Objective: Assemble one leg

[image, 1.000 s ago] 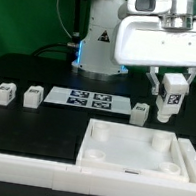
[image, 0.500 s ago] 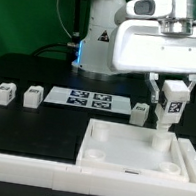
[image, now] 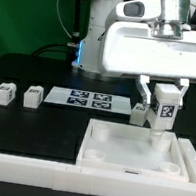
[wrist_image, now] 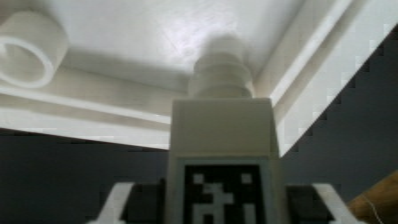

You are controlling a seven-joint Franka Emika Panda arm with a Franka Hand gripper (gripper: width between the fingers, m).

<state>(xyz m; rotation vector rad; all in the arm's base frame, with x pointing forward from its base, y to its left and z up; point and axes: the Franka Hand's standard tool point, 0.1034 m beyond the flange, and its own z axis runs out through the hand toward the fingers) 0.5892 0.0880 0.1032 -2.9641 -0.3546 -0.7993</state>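
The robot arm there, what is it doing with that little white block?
The gripper is shut on one leg, holding it upright over the far corner of the white tabletop on the exterior view's right, with its peg pointing down. It does not look seated yet. Three spare legs flank the marker board.

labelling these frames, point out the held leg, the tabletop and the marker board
leg [image: 165, 108], exterior view, on its tagged front face
tabletop [image: 126, 170], exterior view, on its front rim
marker board [image: 56, 96], exterior view, on its bare end
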